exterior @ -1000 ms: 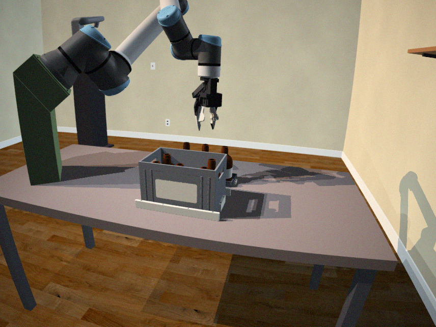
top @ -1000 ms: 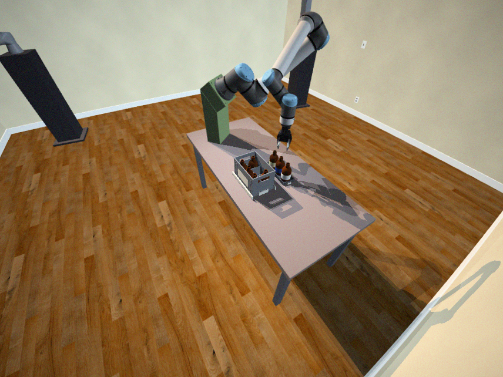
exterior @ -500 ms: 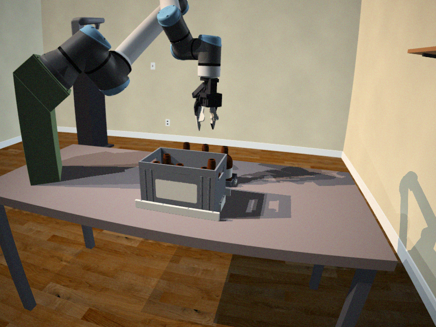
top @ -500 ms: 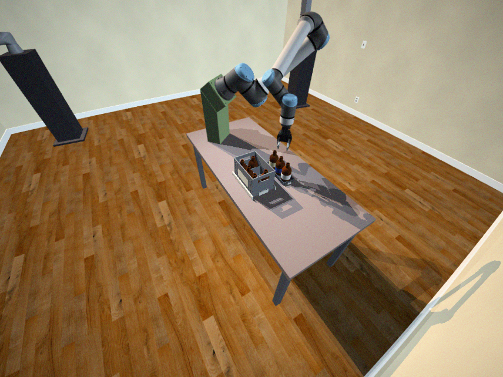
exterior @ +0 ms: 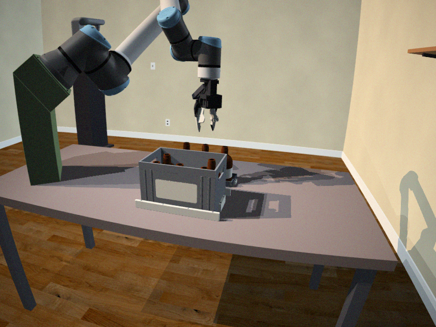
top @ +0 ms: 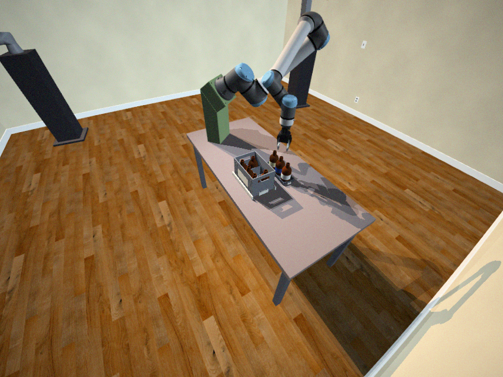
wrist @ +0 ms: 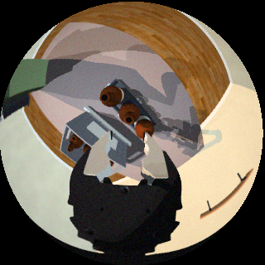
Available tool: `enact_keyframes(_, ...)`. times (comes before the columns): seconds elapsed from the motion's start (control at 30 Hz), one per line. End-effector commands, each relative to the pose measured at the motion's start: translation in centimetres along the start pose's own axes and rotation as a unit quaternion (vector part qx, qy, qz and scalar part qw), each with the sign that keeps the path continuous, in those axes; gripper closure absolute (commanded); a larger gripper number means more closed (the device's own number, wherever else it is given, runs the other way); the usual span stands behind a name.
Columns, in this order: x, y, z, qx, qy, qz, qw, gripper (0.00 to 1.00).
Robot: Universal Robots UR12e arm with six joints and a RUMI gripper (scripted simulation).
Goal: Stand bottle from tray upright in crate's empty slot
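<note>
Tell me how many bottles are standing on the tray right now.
3, in one row on the tray beside the crate: one at the far end, one in the middle, one nearest. None looks hidden.

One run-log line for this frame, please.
phase: pre-grasp | gripper: open, empty, high above tray bottles | crate: one slot unfilled | tray: three bottles upright

Your counter point(top: 308, 226): matt, smooth pinkish top. Crate point(exterior: 175, 175): grey, plastic-looking, dull finish. Bottles point(top: 286, 170): brown, glass-like, slight sheen. Floor point(top: 101, 263): wood planks, satin. Claw point(exterior: 206, 121) fingers: pale, smooth.
</note>
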State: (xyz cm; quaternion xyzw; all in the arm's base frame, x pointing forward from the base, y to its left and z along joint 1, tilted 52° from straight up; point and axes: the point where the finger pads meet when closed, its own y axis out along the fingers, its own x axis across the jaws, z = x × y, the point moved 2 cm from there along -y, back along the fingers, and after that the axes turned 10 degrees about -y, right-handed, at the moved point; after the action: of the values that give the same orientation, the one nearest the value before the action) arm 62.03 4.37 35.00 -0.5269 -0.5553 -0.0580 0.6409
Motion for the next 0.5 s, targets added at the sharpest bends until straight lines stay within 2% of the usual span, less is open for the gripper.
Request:
enact_keyframes(0.0,0.0,0.4,0.0,0.000,0.000,0.000,1.000,0.62)
enact_keyframes(0.47,0.0,2.1,0.0,0.000,0.000,0.000,1.000,0.62)
